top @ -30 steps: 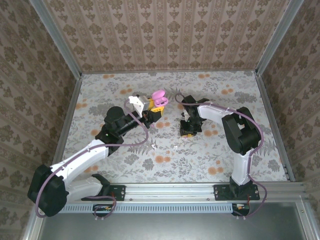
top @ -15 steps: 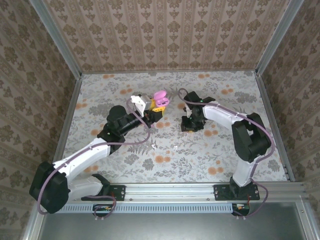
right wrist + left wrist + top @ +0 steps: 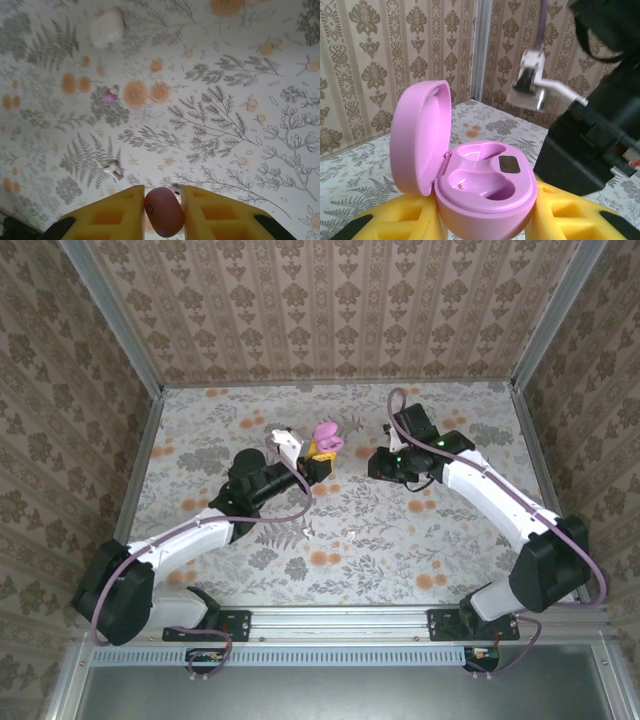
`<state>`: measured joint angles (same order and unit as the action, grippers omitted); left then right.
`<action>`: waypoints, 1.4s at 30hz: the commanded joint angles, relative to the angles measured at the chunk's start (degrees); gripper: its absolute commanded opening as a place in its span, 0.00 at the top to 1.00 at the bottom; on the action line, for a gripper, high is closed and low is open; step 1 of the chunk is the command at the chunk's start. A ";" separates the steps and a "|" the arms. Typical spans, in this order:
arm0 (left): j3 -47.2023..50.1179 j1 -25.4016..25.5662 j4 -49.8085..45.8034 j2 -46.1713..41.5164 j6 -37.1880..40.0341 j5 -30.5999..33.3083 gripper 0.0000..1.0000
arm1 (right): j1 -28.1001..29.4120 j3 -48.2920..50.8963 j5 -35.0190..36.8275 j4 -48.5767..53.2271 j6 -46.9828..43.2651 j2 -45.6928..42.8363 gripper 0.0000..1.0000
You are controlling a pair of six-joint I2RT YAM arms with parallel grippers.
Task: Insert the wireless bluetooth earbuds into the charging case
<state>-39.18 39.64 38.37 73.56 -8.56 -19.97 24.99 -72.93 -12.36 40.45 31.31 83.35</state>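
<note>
The pink charging case (image 3: 487, 182) stands with its lid (image 3: 417, 135) swung open and both of its wells empty. My left gripper (image 3: 482, 222) is shut on its base, raised above the table (image 3: 325, 443). My right gripper (image 3: 163, 197) is shut on a dusky-pink earbud (image 3: 165, 216) between its yellow pads, held above the table to the right of the case (image 3: 384, 464). A white earbud (image 3: 113, 169) lies on the table, and another white one (image 3: 176, 189) peeks out behind the held bud. Farther off lies a small magenta piece (image 3: 110, 95).
A white pebble-like case (image 3: 106, 29) lies on the flower-print table (image 3: 440, 540). Two small white pieces (image 3: 306, 531) (image 3: 353, 536) rest mid-table between the arms. Patterned walls (image 3: 330, 310) close in the back and both sides. The right arm's black body (image 3: 590, 145) looms close beside the pink case.
My right gripper has risen from the table and moved toward the back wall with the pink earbud, its arm stretching out. My left gripper has edged right with the open case.
</note>
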 commanded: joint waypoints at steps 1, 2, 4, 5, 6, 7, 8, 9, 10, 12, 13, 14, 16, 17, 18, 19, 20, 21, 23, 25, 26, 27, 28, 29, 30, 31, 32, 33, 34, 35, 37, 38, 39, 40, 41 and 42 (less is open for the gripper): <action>-0.59 1.20 4.41 1.33 -0.68 1.24 0.62 | -0.38 -3.11 1.16 0.59 1.98 -3.17 0.74; -0.54 1.46 4.80 1.79 -0.50 1.40 0.62 | -0.38 -3.58 1.13 0.60 2.28 -3.19 0.74; -0.54 1.98 5.67 2.76 -0.58 1.68 0.62 | -0.38 -4.27 0.50 0.27 2.87 -5.39 0.74; -0.63 2.31 6.04 3.17 -0.45 1.81 0.62 | -0.36 -4.56 0.24 -0.09 3.27 -5.91 0.73; -0.63 2.54 6.31 3.64 -0.50 1.92 0.62 | -0.41 -4.72 0.08 -0.51 3.68 -6.31 0.74; -0.72 2.71 6.59 4.07 -0.50 2.08 0.62 | -0.44 -4.85 -0.33 -0.89 4.05 -6.72 0.73; -0.80 3.01 6.89 4.51 -0.42 2.12 0.62 | -0.47 -5.02 -0.75 -1.33 4.41 -7.09 0.73; -0.83 3.18 7.06 4.81 -0.32 2.12 0.62 | -0.47 -5.19 -0.89 -1.73 4.92 -7.52 0.73; -0.97 3.40 7.14 5.07 -0.20 2.21 0.62 | -0.44 -5.18 -1.09 -2.12 5.37 -7.79 0.73; -1.15 3.84 7.16 5.58 0.17 2.21 0.62 | -0.53 -5.22 -1.91 -3.09 6.06 -8.48 0.73; -1.24 3.98 7.30 5.79 0.36 2.21 0.62 | -0.49 -5.26 -2.05 -3.53 6.37 -8.62 0.73; -1.25 4.08 7.41 5.93 0.43 2.21 0.62 | -0.48 -5.43 -2.22 -3.71 6.56 -8.73 0.73; -1.24 4.30 7.76 6.07 0.81 1.95 0.62 | -0.48 -5.54 -2.53 -4.44 7.09 -8.82 0.73; -1.24 4.35 7.78 6.16 1.03 1.87 0.62 | -0.55 -5.67 -2.81 -4.77 7.38 -8.81 0.73; -1.29 4.46 7.69 6.24 1.19 1.64 0.62 | -0.55 -5.65 -3.37 -5.45 7.88 -8.73 0.73; -1.34 4.48 7.67 6.25 1.33 1.61 0.63 | -0.55 -5.55 -4.06 -6.23 8.35 -8.66 0.73; -1.34 4.52 7.68 6.30 1.33 1.53 0.63 | -0.56 -5.48 -4.68 -6.94 8.75 -8.56 0.73; -1.34 4.49 7.67 6.32 1.41 1.51 0.63 | -0.56 -5.53 -5.38 -7.70 9.34 -8.40 0.73; -1.46 4.60 7.61 6.36 1.52 1.38 0.63 | -0.52 -5.50 -6.51 -9.10 10.12 -8.21 0.73; -1.59 4.73 7.56 6.42 1.65 1.33 0.63 | -0.41 -5.78 -7.01 -9.51 10.66 -8.01 0.73; -1.67 4.70 7.55 6.50 1.70 1.17 0.63 | -0.47 -5.82 -7.16 -9.51 10.76 -7.97 0.73; -1.77 4.78 7.50 6.44 1.85 1.08 0.63 | -0.47 -5.90 -7.18 -10.95 10.95 -7.86 0.73; -1.84 4.83 7.51 6.56 1.92 1.07 0.63 | -0.47 -6.03 -7.24 -11.25 11.13 -7.65 0.73; -1.89 4.92 7.51 6.59 1.96 0.98 0.63 | -0.46 -6.33 -7.50 -11.25 11.14 -7.36 0.73; -1.99 4.92 7.51 6.60 1.97 0.98 0.63 | -0.40 -6.63 -7.80 -11.18 11.12 -6.95 0.73; -2.15 4.92 7.46 6.68 1.97 0.85 0.63 | -0.30 -6.65 -8.05 -11.34 11.18 -6.66 0.73; -2.17 4.90 7.51 6.75 1.97 0.73 0.62 | -0.21 -6.73 -8.18 -11.52 11.24 -6.51 0.73; -2.30 4.99 7.51 6.76 1.94 0.62 0.63 | -0.08 -6.76 -8.37 -11.83 11.36 -6.22 0.73; -2.35 4.99 7.48 6.76 1.97 0.54 0.63 | 0.04 -6.86 -8.47 -11.96 11.32 -5.98 0.73; -2.47 4.97 7.51 6.77 2.02 0.31 0.63 | 0.13 -6.93 -8.49 -11.91 11.22 -5.74 0.73; -2.57 4.98 7.51 6.68 2.14 -0.14 0.63 | 0.23 -7.20 -9.03 -11.88 10.89 -5.12 0.73; -2.63 4.95 7.51 6.56 2.12 -0.29 0.63 | 0.34 -7.43 -9.34 -11.65 10.71 -4.76 0.73; -2.62 4.92 7.52 6.51 2.14 -0.51 0.63 | 0.36 -7.71 -9.59 -11.33 10.47 -4.38 0.73; -2.61 4.94 7.46 6.36 2.10 -0.73 0.63 | 0.48 -7.98 -9.86 -10.96 10.06 -4.02 0.73; -2.58 4.98 7.42 6.25 2.13 -0.85 0.63 | 0.58 -8.23 -9.94 -10.60 9.79 -3.98 0.73; -2.59 4.93 7.33 6.07 2.15 -1.02 0.63 | 0.67 -8.49 -10.13 -10.31 9.53 -4.01 0.73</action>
<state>-39.90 44.27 43.38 79.90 -7.62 -19.40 25.19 -79.02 -20.45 29.82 41.78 78.87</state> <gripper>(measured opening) 0.376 0.270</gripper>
